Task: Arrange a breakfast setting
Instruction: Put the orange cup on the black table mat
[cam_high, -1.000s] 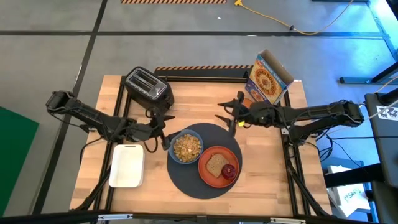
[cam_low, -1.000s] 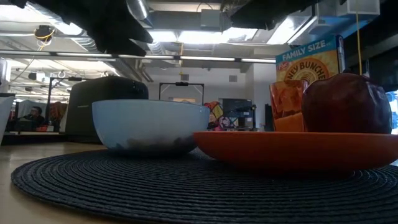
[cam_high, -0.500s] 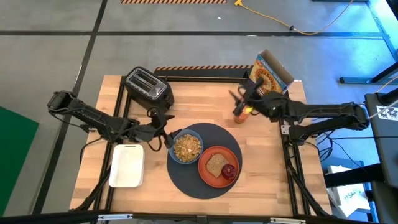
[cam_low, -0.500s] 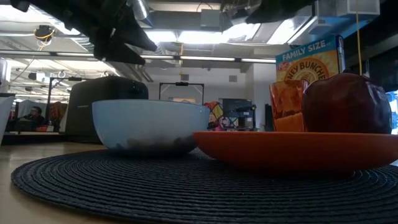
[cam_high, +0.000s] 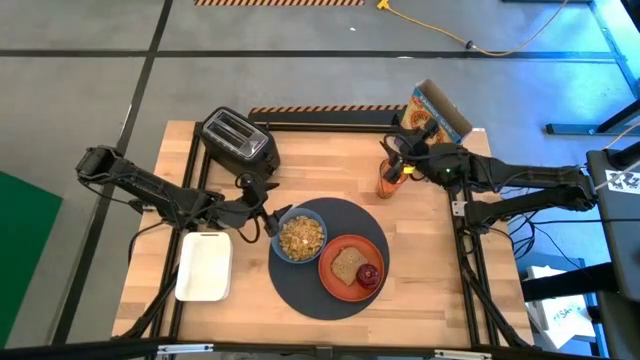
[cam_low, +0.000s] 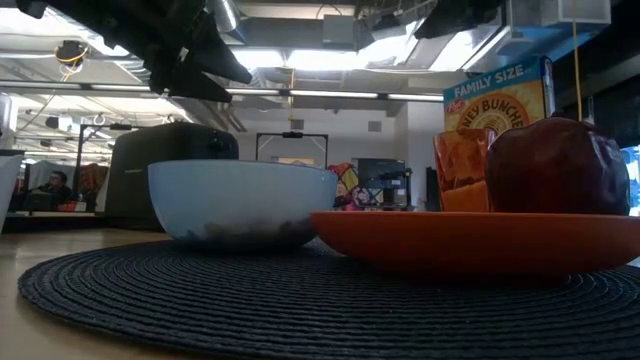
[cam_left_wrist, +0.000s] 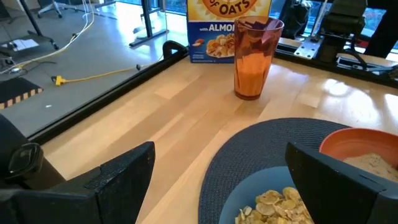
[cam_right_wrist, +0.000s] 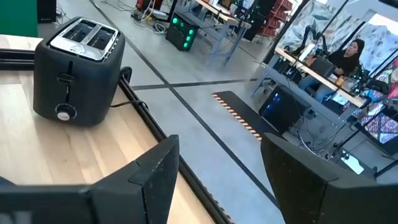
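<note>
Light wood surface (cam_high: 330, 150) with dark metal frame, on grey concrete floor; the low view looks across into an open workshop with ceiling strip lights. Black two-slot toaster (cam_high: 238, 140) at the back left, cereal box (cam_high: 432, 118) at the back right, white rectangular tray (cam_high: 204, 266) front left. Round woven dark-grey mat (cam_high: 302, 290) mid-front carries a pale blue bowl (cam_high: 300, 238) of flakes and a glossy orange plate (cam_high: 336, 276), just beside each other. On the plate: brown toast slice (cam_high: 348, 264) and small dark-red fruit (cam_high: 369, 275). Translucent orange cup (cam_high: 389, 180), ribbed and tapered, stands upright behind the mat near the box. Left gripper (cam_high: 262, 208) well above the bowl's left rim, jaws wide apart, empty. Right gripper (cam_high: 397, 160) above the cup, jaws parted, nothing clamped; a second ago it sat further left, over the mat's back edge, and has pulled toward the box. Left arm unchanged.
</note>
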